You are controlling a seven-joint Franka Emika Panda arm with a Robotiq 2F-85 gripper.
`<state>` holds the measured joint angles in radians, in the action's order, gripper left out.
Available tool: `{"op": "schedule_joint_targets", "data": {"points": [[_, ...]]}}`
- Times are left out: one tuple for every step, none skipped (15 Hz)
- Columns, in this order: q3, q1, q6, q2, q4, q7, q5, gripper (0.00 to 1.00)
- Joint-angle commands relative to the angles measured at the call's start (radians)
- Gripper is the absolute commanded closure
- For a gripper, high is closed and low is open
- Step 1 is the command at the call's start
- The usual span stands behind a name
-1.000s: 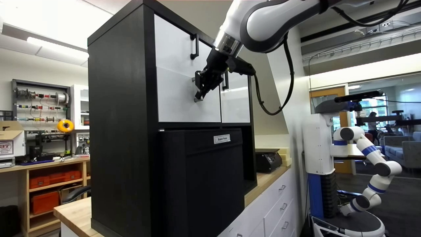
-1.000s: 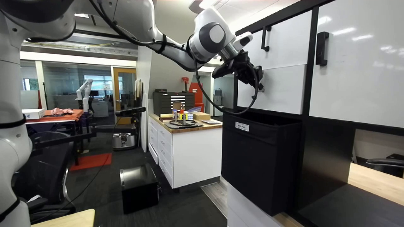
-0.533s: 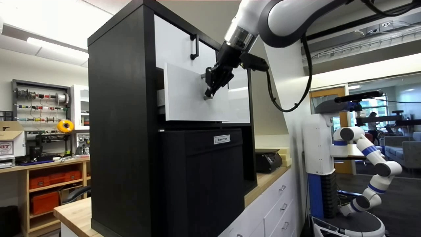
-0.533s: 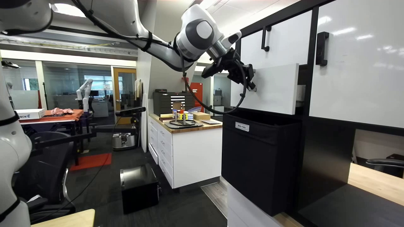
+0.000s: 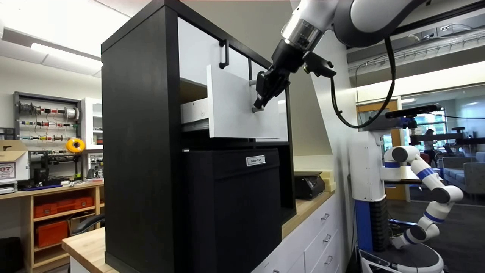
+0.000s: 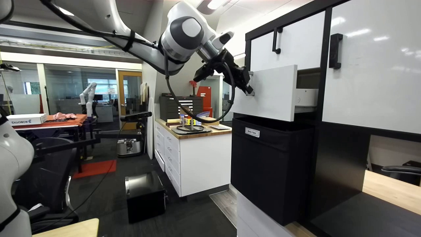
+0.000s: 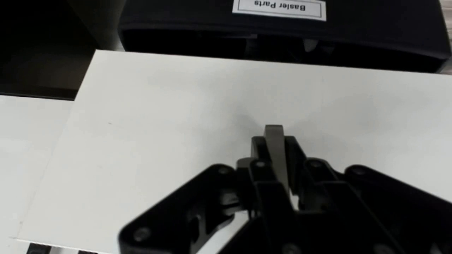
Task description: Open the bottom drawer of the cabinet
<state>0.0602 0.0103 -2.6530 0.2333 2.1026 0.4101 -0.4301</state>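
Has the end effector [image 7: 276,150] clamped on the silver bar handle [image 7: 278,153] and the white bottom drawer [image 5: 235,102] partway out of the black cabinet [image 5: 136,132], above the black fabric bin [image 5: 246,201], so seems only partly done, leaving a longer pull and the release.

Bottom drawer [image 5: 235,108] — flush a second ago — now juts out.

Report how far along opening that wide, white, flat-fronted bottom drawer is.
Done: the drawer stands out from the tall matte-black cabinet, its white side wall exposed. In hand: the black jointed gripper is shut on the drawer's short silver bar handle. Left: releasing that handle, after more pulling.
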Motion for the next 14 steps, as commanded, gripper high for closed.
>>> {"op": "schedule_joint_targets", "data": {"points": [[0.062,-0.057,-0.018,0.104,0.167,0.080,-0.015,0.95],[0.074,-0.069,-0.017,0.124,0.190,0.081,-0.010,0.95],[0.085,-0.079,-0.018,0.141,0.209,0.083,-0.003,0.95],[0.095,-0.087,-0.019,0.160,0.230,0.086,0.005,0.95],[0.105,-0.095,-0.019,0.177,0.248,0.088,0.012,0.95],[0.113,-0.101,-0.019,0.195,0.266,0.089,0.019,0.95],[0.121,-0.106,-0.018,0.210,0.281,0.089,0.027,0.95],[0.128,-0.113,-0.018,0.223,0.294,0.090,0.032,0.95],[0.135,-0.119,-0.019,0.236,0.304,0.091,0.036,0.95],[0.141,-0.125,-0.018,0.249,0.314,0.091,0.040,0.95],[0.147,-0.131,-0.015,0.262,0.324,0.093,0.044,0.95],[0.152,-0.136,-0.015,0.272,0.334,0.091,0.050,0.95],[0.156,-0.140,-0.011,0.284,0.343,0.091,0.056,0.95],[0.161,-0.144,-0.010,0.293,0.352,0.090,0.059,0.95]]}}
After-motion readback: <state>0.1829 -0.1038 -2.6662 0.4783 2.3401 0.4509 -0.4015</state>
